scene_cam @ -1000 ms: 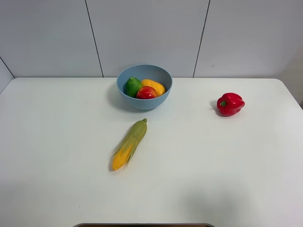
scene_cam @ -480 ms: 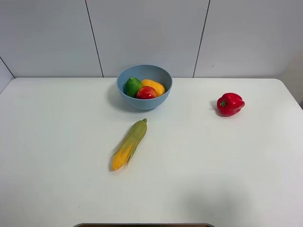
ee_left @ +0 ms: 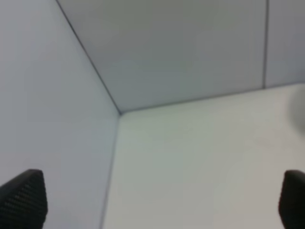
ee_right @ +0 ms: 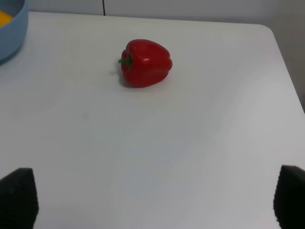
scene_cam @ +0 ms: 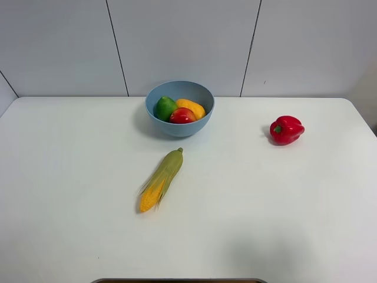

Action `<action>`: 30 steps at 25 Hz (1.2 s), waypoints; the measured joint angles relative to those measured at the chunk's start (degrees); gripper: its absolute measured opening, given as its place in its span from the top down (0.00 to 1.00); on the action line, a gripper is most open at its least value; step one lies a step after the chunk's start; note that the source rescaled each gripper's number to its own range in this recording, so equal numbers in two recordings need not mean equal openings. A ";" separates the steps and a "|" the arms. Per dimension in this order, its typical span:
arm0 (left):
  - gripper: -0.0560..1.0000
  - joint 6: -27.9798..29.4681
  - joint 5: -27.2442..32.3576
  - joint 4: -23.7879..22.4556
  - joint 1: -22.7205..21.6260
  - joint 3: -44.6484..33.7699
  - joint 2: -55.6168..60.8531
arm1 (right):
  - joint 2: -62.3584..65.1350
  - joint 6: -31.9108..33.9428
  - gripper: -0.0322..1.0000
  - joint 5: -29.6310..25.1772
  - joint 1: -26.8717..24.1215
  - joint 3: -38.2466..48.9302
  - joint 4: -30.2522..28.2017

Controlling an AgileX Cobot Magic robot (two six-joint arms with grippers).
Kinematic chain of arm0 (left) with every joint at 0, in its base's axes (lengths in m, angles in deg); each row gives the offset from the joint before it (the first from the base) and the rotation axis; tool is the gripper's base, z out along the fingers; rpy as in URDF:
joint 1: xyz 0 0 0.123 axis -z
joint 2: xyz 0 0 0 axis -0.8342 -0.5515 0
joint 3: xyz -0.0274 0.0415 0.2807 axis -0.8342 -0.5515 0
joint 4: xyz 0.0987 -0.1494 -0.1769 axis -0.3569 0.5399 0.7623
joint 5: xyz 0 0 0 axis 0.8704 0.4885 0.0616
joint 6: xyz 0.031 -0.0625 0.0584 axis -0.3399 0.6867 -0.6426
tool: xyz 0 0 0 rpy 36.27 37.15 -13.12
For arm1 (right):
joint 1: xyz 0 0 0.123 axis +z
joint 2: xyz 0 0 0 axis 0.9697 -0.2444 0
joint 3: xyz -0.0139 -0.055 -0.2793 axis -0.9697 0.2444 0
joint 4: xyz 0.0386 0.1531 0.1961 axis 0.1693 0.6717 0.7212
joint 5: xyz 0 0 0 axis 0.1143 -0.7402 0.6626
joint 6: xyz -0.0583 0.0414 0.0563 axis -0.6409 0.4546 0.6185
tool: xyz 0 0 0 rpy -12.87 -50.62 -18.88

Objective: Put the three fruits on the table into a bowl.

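The light-blue bowl (scene_cam: pixel 179 108) stands at the back middle of the white table (scene_cam: pixel 70 177). Inside it lie the green lime (scene_cam: pixel 165 108), the yellow-orange mango (scene_cam: pixel 192 107) and the red apple (scene_cam: pixel 182 115). Neither arm shows in the exterior high view. In the left wrist view my left gripper (ee_left: pixel 157 202) is open, its two dark fingertips (ee_left: pixel 24 200) far apart over a bare table corner by the wall. My right gripper (ee_right: pixel 155 200) is open too, with nothing between its fingertips (ee_right: pixel 19 195). An edge of the bowl (ee_right: pixel 12 36) shows in the right wrist view.
A husked yellow corn cob (scene_cam: pixel 161 178) lies in front of the bowl. A red bell pepper (scene_cam: pixel 287 130) with a green stem sits at the back right, also the pepper (ee_right: pixel 145 63) in the right wrist view. Grey wall panels (scene_cam: pixel 188 41) close the far side.
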 joint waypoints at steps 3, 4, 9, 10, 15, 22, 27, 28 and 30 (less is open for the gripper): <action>0.01 0.02 0.00 2.88 0.00 -5.52 4.64 | 0.00 0.00 0.00 0.00 0.00 0.00 0.00; 0.01 0.25 0.00 3.41 0.00 -7.48 6.26 | 0.00 0.00 0.00 0.00 0.00 0.00 0.00; 0.01 3.75 0.00 5.42 0.00 -17.20 14.25 | 0.00 0.00 0.00 0.00 0.00 0.00 0.00; 0.01 4.68 0.00 5.68 0.00 -18.86 15.59 | 0.00 0.00 0.00 0.00 0.00 0.00 0.00; 0.01 7.08 -0.06 6.35 0.00 -27.86 22.42 | 0.00 0.00 0.00 0.00 0.00 0.00 0.00; 0.01 10.73 -2.26 10.20 0.00 -40.50 31.19 | 0.00 0.00 0.00 0.00 0.00 0.00 0.00; 0.01 12.21 -4.97 11.62 0.00 -48.41 36.60 | 0.00 0.00 0.00 0.00 0.00 0.00 0.00; 0.01 12.35 -5.25 11.62 0.00 -49.41 37.41 | 0.00 0.00 0.00 0.00 0.00 0.00 0.00; 0.01 12.46 -5.49 11.67 0.00 -51.47 39.17 | 0.00 0.00 0.00 0.00 0.00 0.00 0.00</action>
